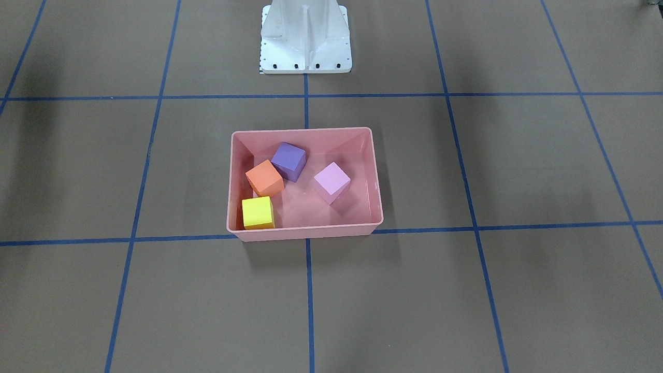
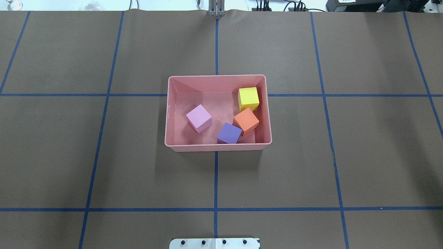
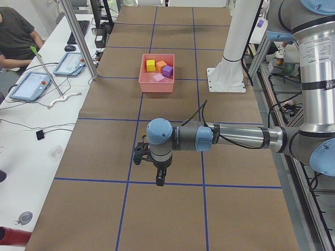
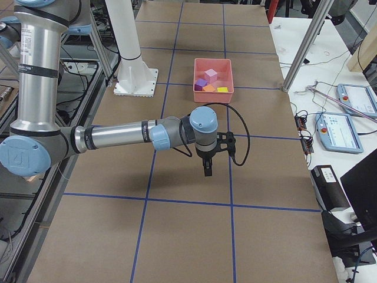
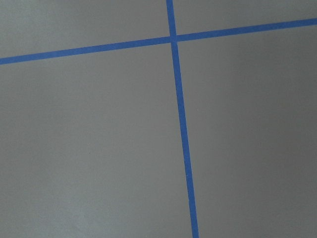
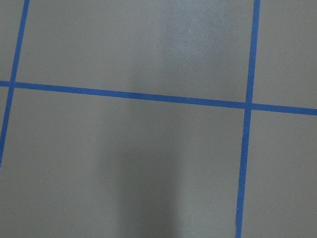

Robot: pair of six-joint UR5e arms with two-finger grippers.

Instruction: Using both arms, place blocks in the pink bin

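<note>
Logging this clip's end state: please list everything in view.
Bin: one, pink, table centre.
Yellow block: one, bin's far right corner.
Orange block: one, beside the yellow.
Purple block: one, next to orange, by near wall.
Pink block: one, alone, left half.
Table: one, brown, blue tape grid.
Pedestal: one, white, robot's side.
Tablets: two, side bench.
Person: one, seated there.
Left gripper: black, over bare table; state unclear.
Right gripper: likewise.

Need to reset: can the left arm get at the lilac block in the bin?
Probably yes: the lilac block stands alone and uncovered in the open-topped pink bin, on the side nearer the left arm.
</note>
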